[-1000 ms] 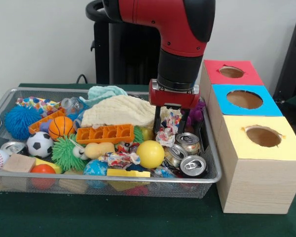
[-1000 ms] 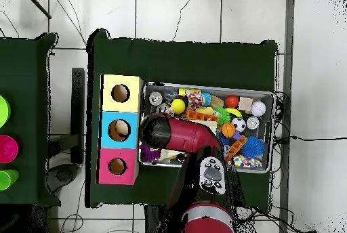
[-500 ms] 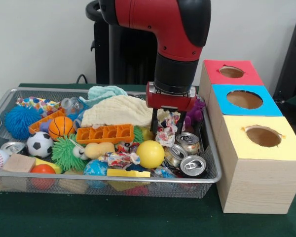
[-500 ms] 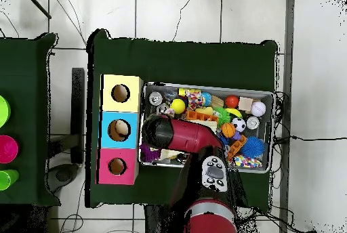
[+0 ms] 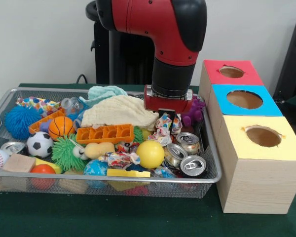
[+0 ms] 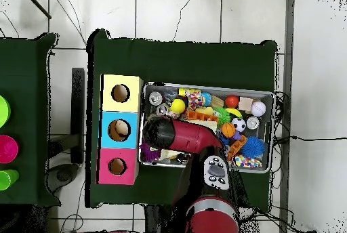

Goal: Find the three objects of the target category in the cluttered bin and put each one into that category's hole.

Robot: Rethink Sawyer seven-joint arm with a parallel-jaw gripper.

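The gripper (image 5: 166,117) hung over the right end of the wire bin (image 5: 209,148), shut on a crumpled printed wrapper (image 5: 166,128) that lay below the red wrist plate, beside the cans. The wrapper looked feather-light, soft and crackly, so it would likely flex and flutter rather than hold shape; a pinch across its bunched upper crown, where the folds were thickest, seemed the safest hold, since a loose tail could slip out. It sat at about 12 o'clock from the three drink cans (image 5: 187,153) and at 3 o'clock from the cream cloth (image 5: 119,111), with the purple spiky toy (image 5: 195,111) just beside it at 2 o'clock. Another crumpled wrapper (image 5: 119,159) lay at 9 o'clock of the yellow ball (image 5: 150,154). Compared with a second before, the wrist had dropped and drawn slightly toward 9 o'clock, the jaws closing on the wrapper in the clutter. In the overhead view the arm (image 6: 177,135) hid the grasp.
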